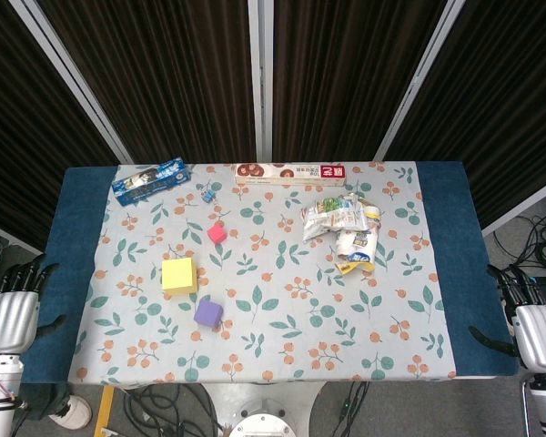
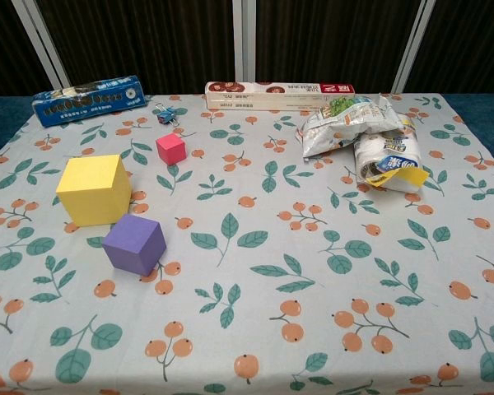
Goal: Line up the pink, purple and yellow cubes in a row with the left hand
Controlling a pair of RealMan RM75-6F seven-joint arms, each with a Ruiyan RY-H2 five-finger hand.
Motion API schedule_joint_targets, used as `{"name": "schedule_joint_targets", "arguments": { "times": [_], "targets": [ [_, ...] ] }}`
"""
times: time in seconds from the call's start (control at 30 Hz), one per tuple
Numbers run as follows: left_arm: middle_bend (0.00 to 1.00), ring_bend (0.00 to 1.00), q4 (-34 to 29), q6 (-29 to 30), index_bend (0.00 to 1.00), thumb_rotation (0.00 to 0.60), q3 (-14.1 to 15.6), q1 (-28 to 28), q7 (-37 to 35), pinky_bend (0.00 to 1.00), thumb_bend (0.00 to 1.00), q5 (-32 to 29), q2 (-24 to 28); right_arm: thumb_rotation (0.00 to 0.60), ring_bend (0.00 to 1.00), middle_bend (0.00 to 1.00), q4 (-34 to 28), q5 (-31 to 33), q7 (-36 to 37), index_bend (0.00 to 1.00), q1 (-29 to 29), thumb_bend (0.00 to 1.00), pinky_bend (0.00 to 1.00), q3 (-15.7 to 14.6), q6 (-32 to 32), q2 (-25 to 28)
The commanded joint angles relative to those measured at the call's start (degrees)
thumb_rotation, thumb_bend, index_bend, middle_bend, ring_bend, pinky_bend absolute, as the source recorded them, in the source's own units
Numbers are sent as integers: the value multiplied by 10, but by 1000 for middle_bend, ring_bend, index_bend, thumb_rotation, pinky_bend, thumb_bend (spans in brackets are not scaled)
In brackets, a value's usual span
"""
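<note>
A small pink cube [image 1: 217, 233] [image 2: 171, 148] sits on the floral tablecloth, left of centre. The larger yellow cube [image 1: 178, 274] [image 2: 94, 189] lies nearer and to its left. The purple cube [image 1: 208, 314] [image 2: 133, 243] rests just in front of the yellow one, slightly right. My left hand [image 1: 11, 314] hangs off the table's left edge, fingers apart, holding nothing. My right hand [image 1: 533, 328] is off the right edge, also holding nothing. Neither hand shows in the chest view.
A blue snack packet [image 1: 151, 180] [image 2: 88, 100] lies at the back left, a small blue clip [image 1: 207, 192] beside it. A long box [image 1: 289, 172] [image 2: 278, 95] lies along the back edge. Crumpled snack bags [image 1: 346, 228] [image 2: 366, 136] sit right of centre.
</note>
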Motion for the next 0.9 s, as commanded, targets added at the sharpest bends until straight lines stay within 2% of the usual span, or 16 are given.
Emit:
{"name": "schedule_joint_targets", "arguments": {
  "times": [0.03, 0.37, 0.53, 0.73, 0.9],
  "targets": [
    [192, 164, 0, -3, 236, 600, 0, -1, 2, 146, 91, -2, -1, 600, 12, 169, -1, 0, -3, 94, 0, 26, 115, 0, 0, -1],
    [192, 164, -11, -12, 236, 600, 4, -4, 4, 146, 89, 0, 7, 600, 12, 169, -3, 0, -2, 94, -4, 26, 115, -1, 6, 1],
    [197, 164, -15, -39, 236, 600, -3, -28, -14, 146, 89, 13, 21, 600, 12, 168, -4, -3, -3, 94, -4, 26, 115, 2, 11, 6],
    [217, 164, 6, -119, 252, 600, -28, -87, -95, 146, 88, 8, 27, 600, 12, 167, -7, -7, -8, 94, 0, 26, 115, 7, 13, 13],
    [218, 164, 36, -201, 252, 600, -41, -142, -137, 147, 79, -11, 6, 600, 12, 167, -9, -7, -11, 94, 2, 26, 115, 8, 11, 16]
  ]
}}
